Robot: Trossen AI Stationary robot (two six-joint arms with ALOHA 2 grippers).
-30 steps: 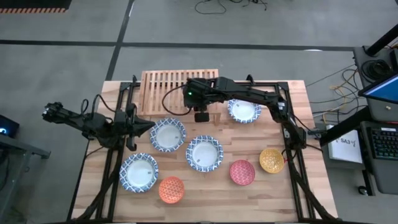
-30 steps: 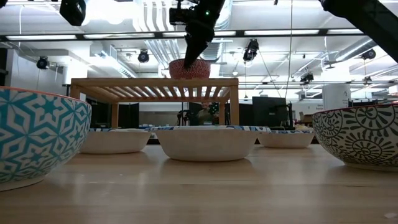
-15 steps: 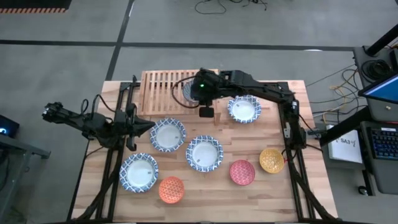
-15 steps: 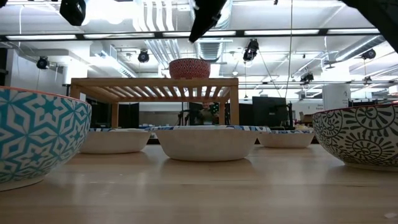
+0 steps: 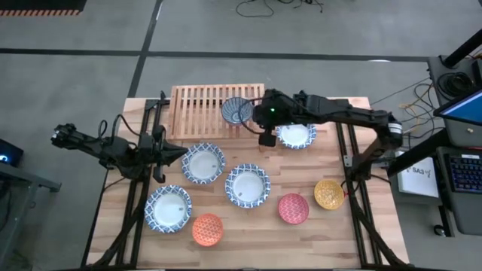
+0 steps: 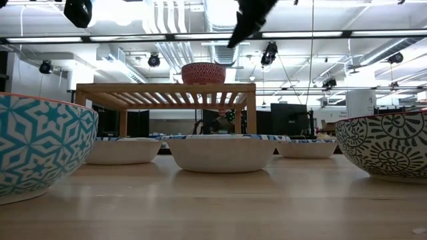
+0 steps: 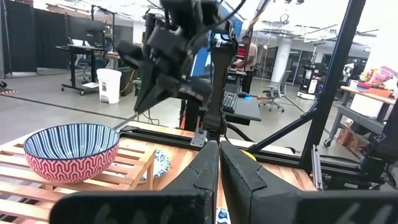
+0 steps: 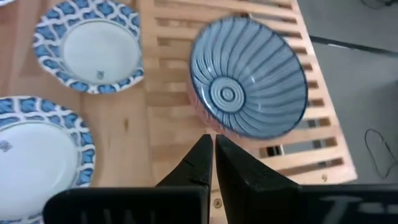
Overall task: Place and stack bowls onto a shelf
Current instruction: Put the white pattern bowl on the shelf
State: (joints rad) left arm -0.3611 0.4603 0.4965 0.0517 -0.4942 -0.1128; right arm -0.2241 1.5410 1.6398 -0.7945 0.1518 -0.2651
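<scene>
A small bowl (image 5: 236,111), red outside and blue-striped inside, stands upright by its foot on the slatted shelf (image 5: 197,111) at the table's far side; it also shows in the low view (image 6: 203,73) and in the left wrist view (image 7: 71,152). My right gripper (image 8: 210,139) is shut and hangs above and to the right of that bowl (image 8: 249,87), apart from it and holding nothing; the low view shows it high up (image 6: 233,41). My left gripper (image 7: 219,149) is shut and waits at the table's left (image 5: 181,153).
Several wide blue-patterned bowls stand on the table: one right of the shelf (image 5: 296,133), two mid-table (image 5: 202,162) (image 5: 247,186), one near left (image 5: 168,208). Small orange (image 5: 208,229), red (image 5: 293,208) and yellow (image 5: 329,193) bowls stand near the front. The shelf's left half is bare.
My right gripper has come away from the small bowl and drawn back toward the table's right edge, rising a little. The bowl stays upright on the shelf where it was set.
</scene>
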